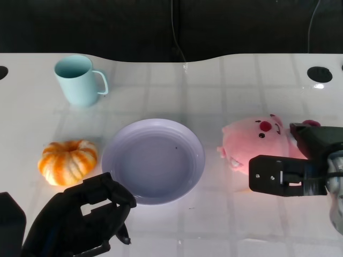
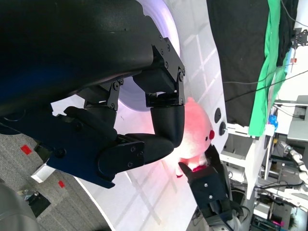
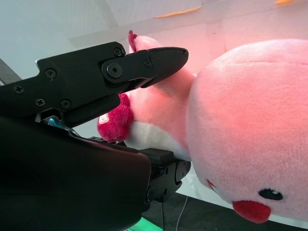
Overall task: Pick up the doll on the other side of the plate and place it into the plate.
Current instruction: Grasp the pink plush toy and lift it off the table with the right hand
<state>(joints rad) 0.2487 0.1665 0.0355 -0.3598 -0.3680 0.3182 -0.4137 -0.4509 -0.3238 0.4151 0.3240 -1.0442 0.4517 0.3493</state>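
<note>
Right wrist view: my right hand (image 3: 96, 125) reaches the pink pig doll (image 3: 231, 125), fingers (image 3: 144, 65) spread around its rear, not yet gripping; white table lies beyond its head.

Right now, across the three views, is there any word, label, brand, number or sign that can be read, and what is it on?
None can be read in any view.
Pink doll: face markings only, no text.
Mug, plate, pumpkin: plain, no print.
Left hand and right hand: bare black shells and screws, no marking visible.
Background clutter in the left wrist view: too small and blurred to tell.
</note>
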